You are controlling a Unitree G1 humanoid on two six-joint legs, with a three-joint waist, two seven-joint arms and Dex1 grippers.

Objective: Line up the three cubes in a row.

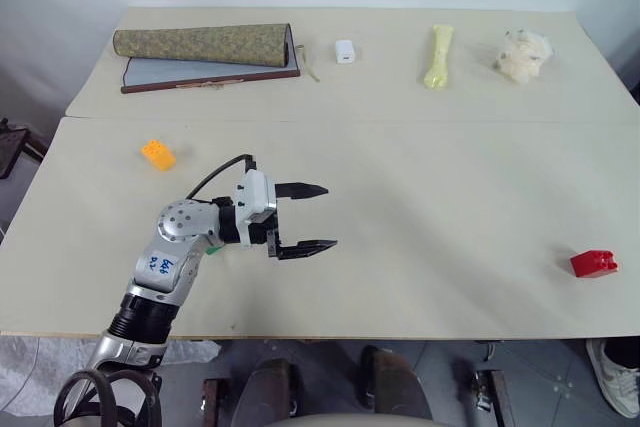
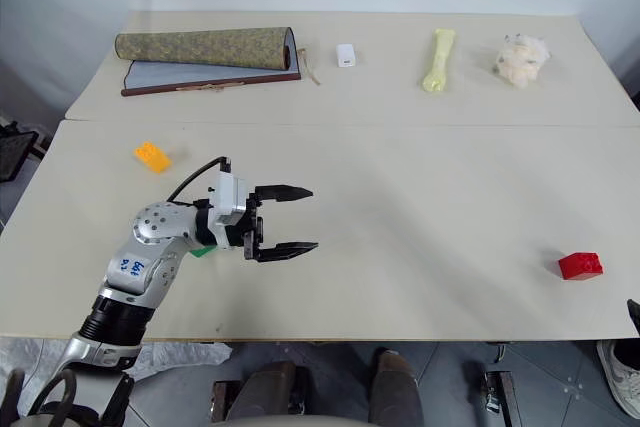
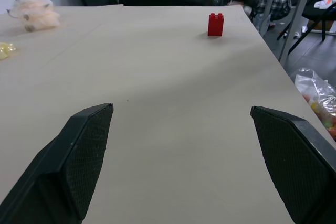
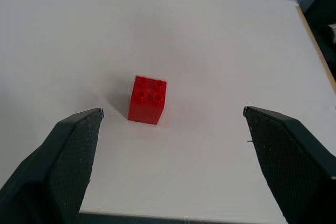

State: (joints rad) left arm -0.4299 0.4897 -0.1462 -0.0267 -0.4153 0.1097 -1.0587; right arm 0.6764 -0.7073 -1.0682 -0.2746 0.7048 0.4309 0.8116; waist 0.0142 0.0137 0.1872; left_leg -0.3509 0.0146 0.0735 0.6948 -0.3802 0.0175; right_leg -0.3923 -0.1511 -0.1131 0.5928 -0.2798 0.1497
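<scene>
- You have a long way to go: on the table [image 1: 420,277] the three cubes are scattered, with no row started as far as the pictures show.
- Far side of the table, out of your way: a rolled mat [image 1: 203,44] lying on a flat board, a small white box [image 1: 345,51], a pale yellow bone-shaped toy [image 1: 438,55] and a fluffy white ball [image 1: 524,54]. None of these belong to the job.
- Your left gripper [image 1: 303,217] hovers over the near left part of the table, pointing across toward the right, its fingers spread wide with nothing between them.
- Your right gripper [image 4: 173,145] is also spread wide and empty; its own camera looks down on the red cube from close by, the block sitting on the table ahead of the fingers, not between them.
- The red cube [image 1: 594,263] stands alone near the right front edge, well apart from the other two.
- The orange-yellow cube [image 1: 158,154] lies on the left side, farther back than the left gripper and near the seam between the two tabletops.
- The green cube [image 2: 203,250] peeks out as a sliver beneath the left arm, near the front edge; most of it is hidden, so you cannot judge how it lies.
- What is left, in my judgement: everything. Red is the outlier and wants carrying toward the left pair, then all three need squaring into one line.
</scene>
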